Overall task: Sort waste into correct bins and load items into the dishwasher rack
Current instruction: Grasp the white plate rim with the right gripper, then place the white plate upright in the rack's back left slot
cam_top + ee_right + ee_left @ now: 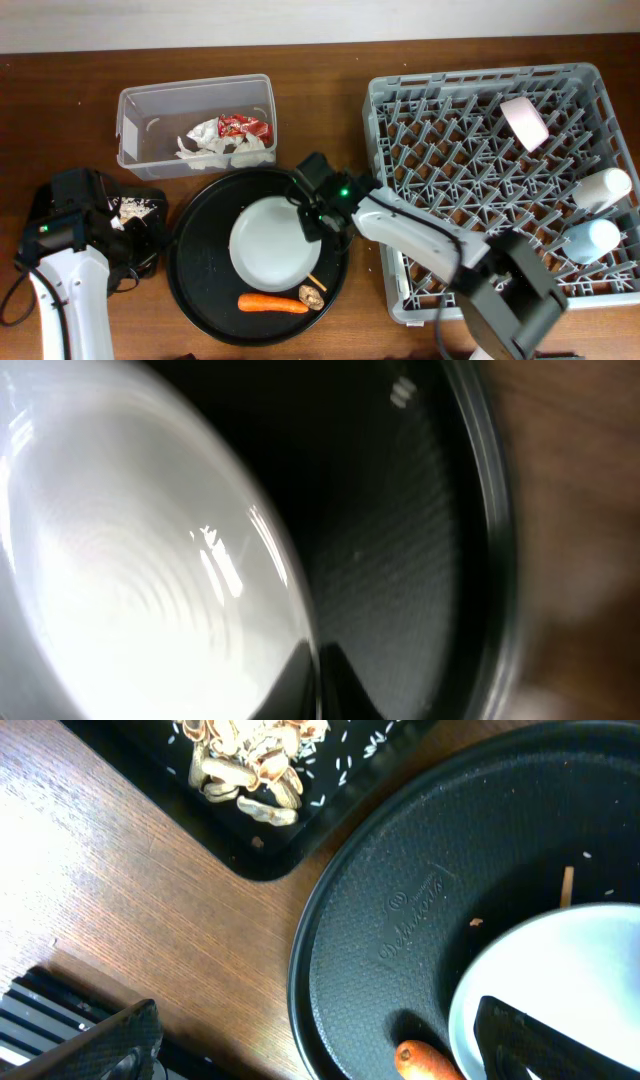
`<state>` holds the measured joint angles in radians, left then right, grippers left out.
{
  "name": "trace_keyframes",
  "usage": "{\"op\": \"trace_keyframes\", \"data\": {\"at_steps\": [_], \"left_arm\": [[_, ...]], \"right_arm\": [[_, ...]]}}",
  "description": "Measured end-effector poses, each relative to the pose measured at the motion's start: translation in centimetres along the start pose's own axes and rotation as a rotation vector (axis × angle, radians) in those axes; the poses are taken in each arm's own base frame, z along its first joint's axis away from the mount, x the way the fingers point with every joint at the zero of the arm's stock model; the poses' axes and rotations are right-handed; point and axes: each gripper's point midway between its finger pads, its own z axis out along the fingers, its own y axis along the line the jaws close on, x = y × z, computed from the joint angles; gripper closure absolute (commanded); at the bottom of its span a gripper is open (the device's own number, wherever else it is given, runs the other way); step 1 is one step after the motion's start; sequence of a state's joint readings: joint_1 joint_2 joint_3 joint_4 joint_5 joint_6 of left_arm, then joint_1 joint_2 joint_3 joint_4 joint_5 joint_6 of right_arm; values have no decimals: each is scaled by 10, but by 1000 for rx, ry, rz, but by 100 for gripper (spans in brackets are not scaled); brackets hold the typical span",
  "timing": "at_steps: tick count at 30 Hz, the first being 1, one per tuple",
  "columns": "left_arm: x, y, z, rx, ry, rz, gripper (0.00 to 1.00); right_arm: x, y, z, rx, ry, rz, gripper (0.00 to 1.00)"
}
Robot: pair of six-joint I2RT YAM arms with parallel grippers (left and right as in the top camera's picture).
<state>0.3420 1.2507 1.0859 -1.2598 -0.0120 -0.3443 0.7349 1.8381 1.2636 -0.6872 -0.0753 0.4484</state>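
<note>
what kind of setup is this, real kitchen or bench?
Probably a tabletop dish-clearing mock-up, not a real kitchen: a grey dishwasher rack sits straight on a wooden table, beside a clear tub of paper waste and a round black tray holding a bowl and carrot.

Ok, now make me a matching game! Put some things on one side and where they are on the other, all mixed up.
Things:
1. carrot
2. red wrapper
3. small pinkish bowl
4. grainy food

Places:
A. in the grey rack
B. in the shallow black tray
C. on the round black tray
D. in the clear tub

Pairs: 1-C, 2-D, 3-A, 4-B.
</note>
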Motion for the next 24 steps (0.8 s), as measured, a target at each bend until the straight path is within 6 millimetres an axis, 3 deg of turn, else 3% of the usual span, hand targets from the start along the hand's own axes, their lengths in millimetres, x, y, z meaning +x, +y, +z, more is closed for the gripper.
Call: {"op": "trace_keyframes", "data": {"at_steps": [2,4,6,9,11,13,15,16,19,24], "left_arm": [[0,0,0,0,-1,0,1],[0,0,0,1,-2,0,1],[-1,0,0,1,-2,0,1],[-1,0,0,1,-3,0,1],[-1,0,0,1,-3,0,1],[0,0,0,1,-2,0,1],[-1,0,0,1,-3,0,1],[-1,0,0,2,-3,0,1],[-1,0,0,1,-3,0,1],[0,0,0,1,-2,0,1]], "right_arm": [[-25,-3,-48,67,-97,-1,96],[-50,-12,-111,146,-242,5,96],[-65,-33,-174,275,-395,14,96],[-74,-92,-259,601,-611,40,96],[-72,-158,-306,869,-658,123,96],[-62,-222,-341,1091,-652,268,96],[-52,-268,-364,1228,-660,409,96],[-48,-291,-369,1292,-639,468,96],[-50,-318,-350,1352,-551,489,96],[-77,-346,-250,1323,-345,398,96]]}}
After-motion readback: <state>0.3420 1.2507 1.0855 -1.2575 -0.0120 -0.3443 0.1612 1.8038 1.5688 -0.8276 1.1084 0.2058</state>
